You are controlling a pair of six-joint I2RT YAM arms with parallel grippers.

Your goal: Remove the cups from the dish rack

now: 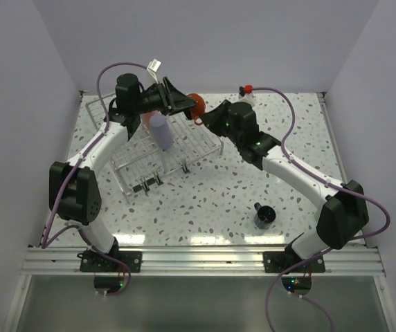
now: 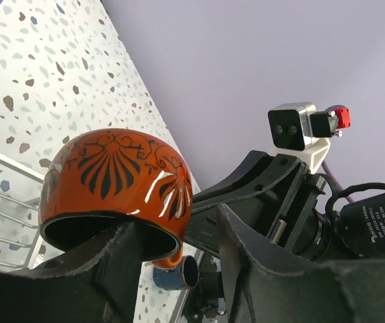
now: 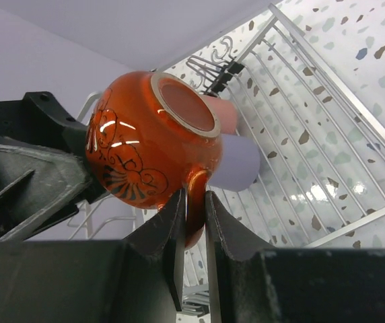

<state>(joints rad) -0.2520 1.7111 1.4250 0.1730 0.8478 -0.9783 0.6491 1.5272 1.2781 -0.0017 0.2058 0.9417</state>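
Observation:
An orange-red cup with black leaf patterns hangs in the air over the far right corner of the dish rack. My right gripper is shut on the cup's handle, with the cup's base turned toward its camera. My left gripper is open around the cup's wall: one finger reaches into the mouth, and the other finger stands apart outside. A lavender cup and a pink cup sit in the rack. A dark cup stands on the table.
The two arms meet nose to nose at the back of the table, above the rack's far edge. The white walls stand close behind them. Black clips hang on the rack's near edge. The speckled table stretches in front of the rack.

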